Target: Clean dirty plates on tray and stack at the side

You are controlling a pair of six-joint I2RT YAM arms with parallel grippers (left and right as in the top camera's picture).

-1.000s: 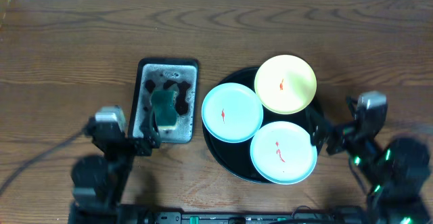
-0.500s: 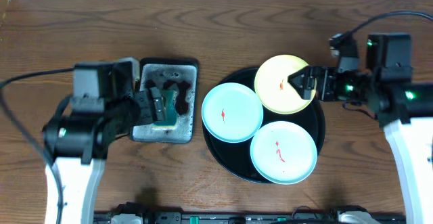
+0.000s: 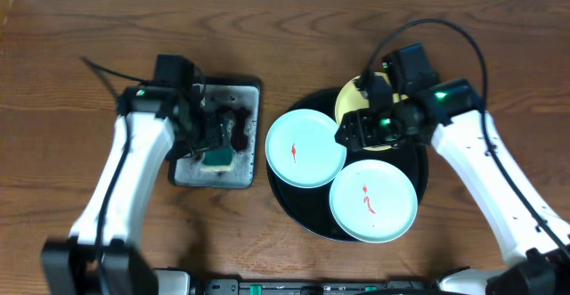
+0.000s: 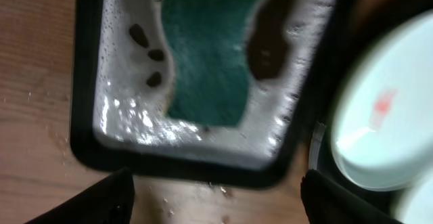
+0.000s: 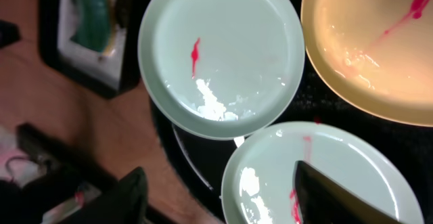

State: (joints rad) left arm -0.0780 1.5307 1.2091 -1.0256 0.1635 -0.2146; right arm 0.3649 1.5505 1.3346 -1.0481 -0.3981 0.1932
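Over black tray (image 3: 289, 201), right gripper (image 5: 216, 183) hangs wide open above the plates (image 3: 305, 148), all three on it. Left gripper (image 4: 216, 183) also wide open, over green sponge (image 4: 210, 55) in grey tray (image 4: 88, 143).

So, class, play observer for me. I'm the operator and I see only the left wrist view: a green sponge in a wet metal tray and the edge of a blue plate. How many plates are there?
Observer: Three, all on the black tray: a light blue plate, a second light blue plate and a pale yellow plate.
Operator: Where is the right arm?
Observer: The right gripper hovers over the tray between the plates, fingers open, holding nothing.
Operator: Is any plate clean or stacked?
Observer: No. Each plate shows a red smear, and none lies on another.
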